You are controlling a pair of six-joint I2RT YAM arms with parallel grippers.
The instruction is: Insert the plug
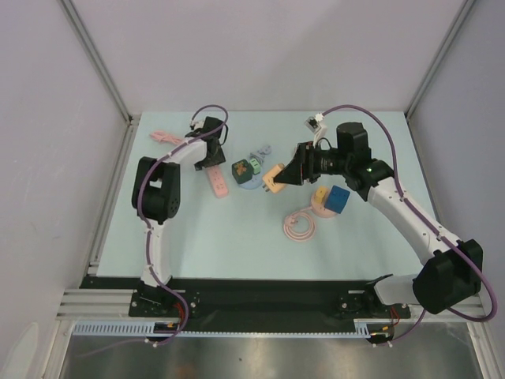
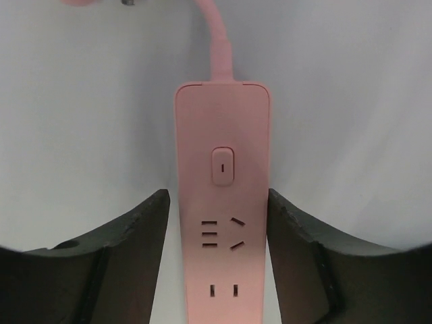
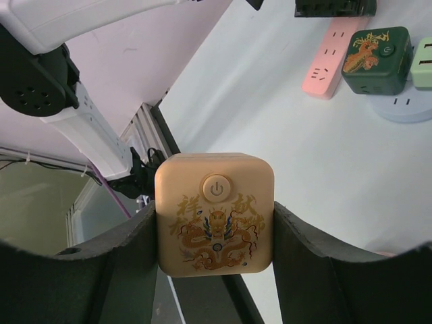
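My right gripper (image 3: pixel 214 226) is shut on the plug (image 3: pixel 214 212), an orange cube with a power button and a dragon print, and holds it above the table (image 1: pixel 274 178). The pink power strip (image 2: pixel 223 202) lies flat on the table, its sockets facing up and its cable leading away. My left gripper (image 2: pixel 217 202) straddles the strip's body; the right finger (image 2: pixel 290 229) is at its edge and a thin gap shows beside the left finger (image 2: pixel 145 229). From above, the strip (image 1: pixel 218 183) lies just under the left gripper (image 1: pixel 211 154).
A dark green cube (image 1: pixel 241 171) and a light green cube (image 1: pixel 256 166) sit on a pale round base (image 1: pixel 251 185) right of the strip. A blue cube (image 1: pixel 339 199) rests on a peach block (image 1: pixel 321 201), with a coiled pink cable (image 1: pixel 300 225) in front.
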